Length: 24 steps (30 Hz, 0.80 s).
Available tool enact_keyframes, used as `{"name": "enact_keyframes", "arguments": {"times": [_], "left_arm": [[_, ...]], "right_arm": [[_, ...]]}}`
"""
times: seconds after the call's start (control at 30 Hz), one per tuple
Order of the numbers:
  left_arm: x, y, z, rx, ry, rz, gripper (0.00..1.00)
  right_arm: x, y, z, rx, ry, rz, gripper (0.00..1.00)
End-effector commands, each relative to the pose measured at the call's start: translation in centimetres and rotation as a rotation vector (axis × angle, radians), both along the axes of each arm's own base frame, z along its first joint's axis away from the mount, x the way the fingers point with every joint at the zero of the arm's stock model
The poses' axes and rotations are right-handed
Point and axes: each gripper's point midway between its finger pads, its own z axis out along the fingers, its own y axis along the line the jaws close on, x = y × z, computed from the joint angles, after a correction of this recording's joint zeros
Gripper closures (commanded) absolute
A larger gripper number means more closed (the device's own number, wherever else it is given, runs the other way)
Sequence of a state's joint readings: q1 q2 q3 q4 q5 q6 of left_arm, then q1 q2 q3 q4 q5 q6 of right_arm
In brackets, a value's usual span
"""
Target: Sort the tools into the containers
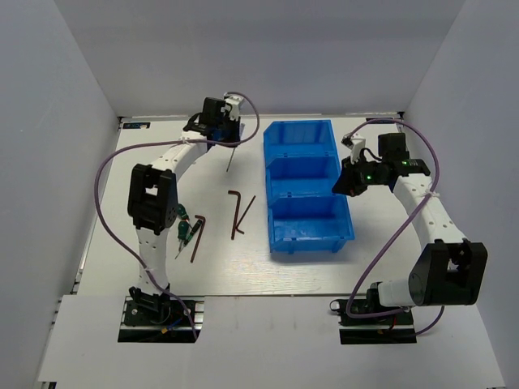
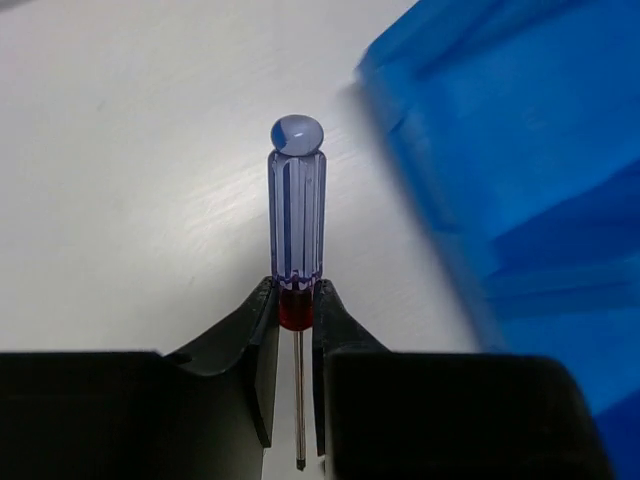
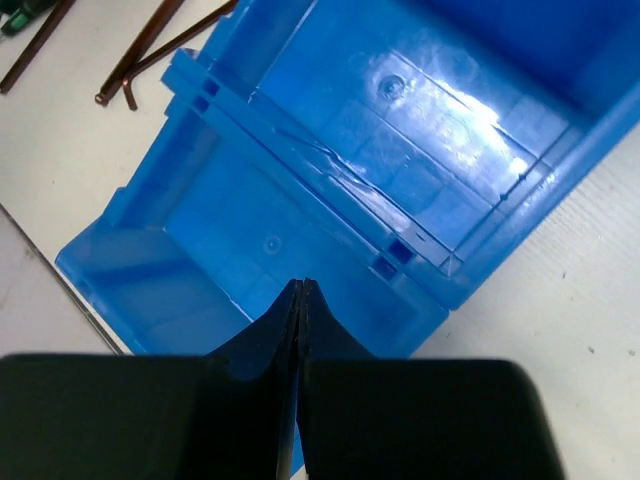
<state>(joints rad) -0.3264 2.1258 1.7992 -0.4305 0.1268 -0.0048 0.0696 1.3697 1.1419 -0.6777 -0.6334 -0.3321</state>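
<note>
Leftmost, well to the left of the blue bin (image 1: 268, 188), the green-handled screwdrivers (image 1: 183, 228) lie on the table (image 1: 243, 271) with a lone hex key (image 1: 197, 237) just beside them. Two crossed hex keys (image 1: 237, 212) lie between that group and the bin, nearer the bin's near compartment. None of these is in the bin yet. Next, left of the bin's far compartment, the left gripper (image 2: 297, 297) is clamped on the blue-handled screwdriver (image 2: 297, 215). Its fingers pinch the red collar where handle meets shaft. The tool's long axis runs across the fingers: the handle sticks out on one side of them and the thin shaft on the other. The wrist view shows the bin's wall close on the right of the handle, apart from it, so the drop point lies to the right of this claw. The far compartment looks like the nearest one. The tool appears to be held off the table, though the gap itself can't be judged. All three compartments look bare from above. Rightmost, the right gripper (image 3: 301, 297) hangs at the bin's right wall, about level with the middle compartment. Its fingers are pressed together with nothing between them. Judgement: the carry belongs to the left arm, a short sideways shift over the wall, then release.
</note>
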Motion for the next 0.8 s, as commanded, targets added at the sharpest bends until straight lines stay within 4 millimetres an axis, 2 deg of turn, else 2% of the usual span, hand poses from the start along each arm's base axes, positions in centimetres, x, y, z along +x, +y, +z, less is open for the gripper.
{"name": "enact_keyframes", "arguments": {"times": [0.0,0.07,0.1,0.13,0.23,0.33,0.37,0.5,0.53,0.6,0.63,0.67,0.77], "left_arm": [[1.4,-7.3,6.5,-0.22,-0.189,-0.222,1.0],[2.4,-9.1,8.3,-0.256,-0.27,-0.325,1.0],[2.0,-10.1,8.9,-0.271,-0.297,-0.367,1.0],[2.2,-10.6,9.1,-0.274,-0.325,-0.401,1.0],[2.3,-12.1,11.4,-0.296,-0.442,-0.481,1.0],[2.6,-13.4,12.0,-0.295,-0.517,-0.513,1.0],[2.3,-14.1,12.9,-0.294,-0.551,-0.541,1.0],[3.0,-15.2,12.5,-0.287,-0.595,-0.539,1.0],[3.4,-15.1,13.3,-0.292,-0.616,-0.519,1.0],[3.1,-16.7,12.6,-0.309,-0.613,-0.537,1.0],[3.8,-16.6,13.1,-0.302,-0.634,-0.509,1.0],[3.9,-17.4,11.9,-0.304,-0.614,-0.505,1.0],[4.1,-18.4,11.4,-0.315,-0.62,-0.481,0.98]], "right_arm": [[-0.2,0.8,2.3,0.039,-0.114,0.095,1.0],[-0.6,1.1,2.5,0.051,-0.153,0.148,1.0],[-0.8,1.2,2.4,0.051,-0.166,0.172,1.0],[-1.2,1.6,2.5,0.081,-0.171,0.203,1.0],[-1.8,1.8,2.6,0.098,-0.196,0.244,1.0],[-2.0,1.9,2.4,0.107,-0.19,0.253,1.0],[-2.0,1.9,2.6,0.109,-0.198,0.256,1.0],[-2.0,1.8,2.5,0.11,-0.195,0.253,1.0],[-2.0,1.8,2.5,0.11,-0.195,0.255,1.0],[-2.2,1.9,2.3,0.121,-0.183,0.253,1.0],[-2.1,1.9,2.4,0.125,-0.185,0.251,1.0],[-2.2,1.9,2.4,0.128,-0.183,0.252,1.0],[-2.1,2.0,2.4,0.133,-0.18,0.249,1.0]]}}
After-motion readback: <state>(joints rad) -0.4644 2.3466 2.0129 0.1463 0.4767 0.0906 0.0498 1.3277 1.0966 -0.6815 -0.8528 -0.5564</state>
